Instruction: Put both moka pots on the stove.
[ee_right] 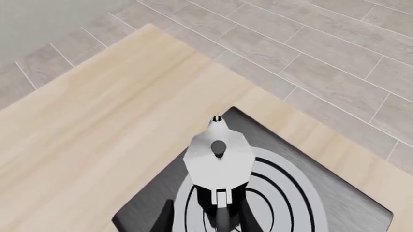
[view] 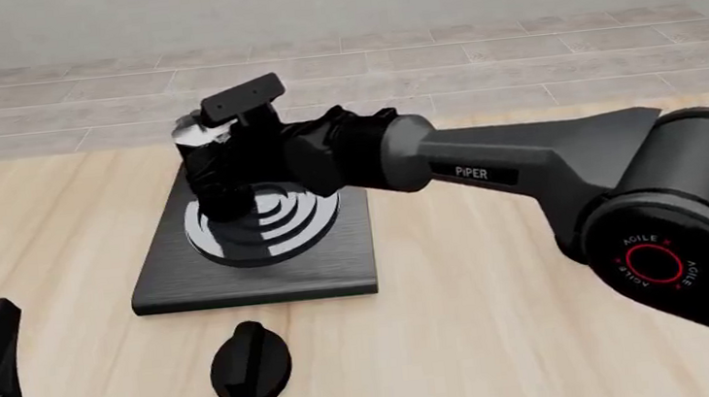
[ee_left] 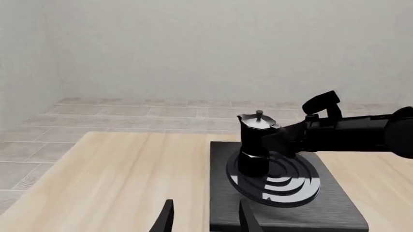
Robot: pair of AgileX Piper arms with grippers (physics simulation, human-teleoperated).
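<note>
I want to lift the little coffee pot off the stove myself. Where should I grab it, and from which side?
Best guess: take the moka pot by its curved side handle, or around the narrow waist. It stands upright on the stove burner rings, and the right tool is already at its handle side, opposite the spout. Come in level from there so the lid knob and spout stay clear.

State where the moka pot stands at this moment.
In the front view, the moka pot stands on the far-left part of the stove's ring burner, with the right gripper at its handle.

Black stove (view: 334,259), silver-ringed burner (view: 282,227).
</note>
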